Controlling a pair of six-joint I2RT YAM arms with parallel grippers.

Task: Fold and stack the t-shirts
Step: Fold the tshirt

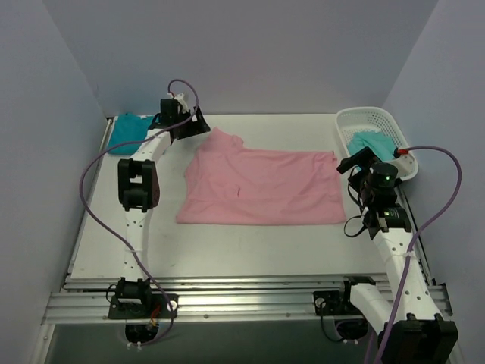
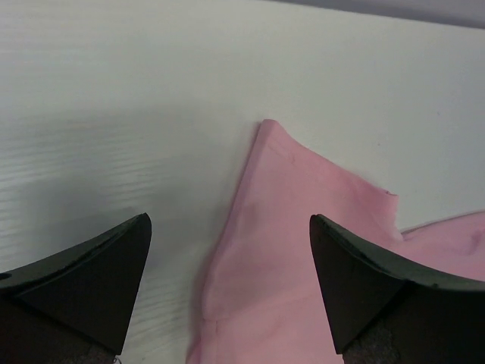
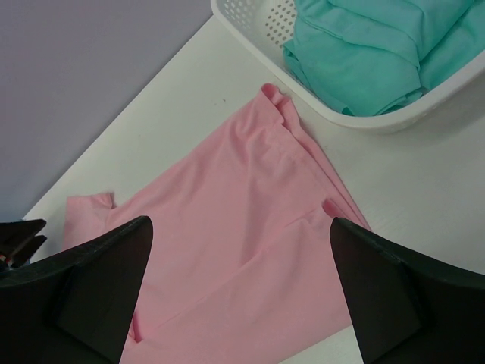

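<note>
Three shirts show, and the coming move turns on the pink one. At the far left corner lies the deep teal t-shirt [image 1: 129, 130], behind the left arm; from above I cannot say whether it is folded or only bunched. Next comes the left gripper [image 1: 198, 123], above the far left sleeve corner of the pink t-shirt [image 1: 261, 187]. Its jaws are spread wide and hold nothing, and in the wrist view the pink tip points up between the fingers [image 2: 83, 280]. The pink shirt lies flat, its long axis running left to right between the two grippers, so each arm is nearer its own end. The right gripper [image 1: 353, 164] hangs over the shirt's right edge, jaws wide apart and empty. Just beyond it the white basket [image 1: 345, 121] holds the mint-teal t-shirt [image 1: 371, 142].
</note>
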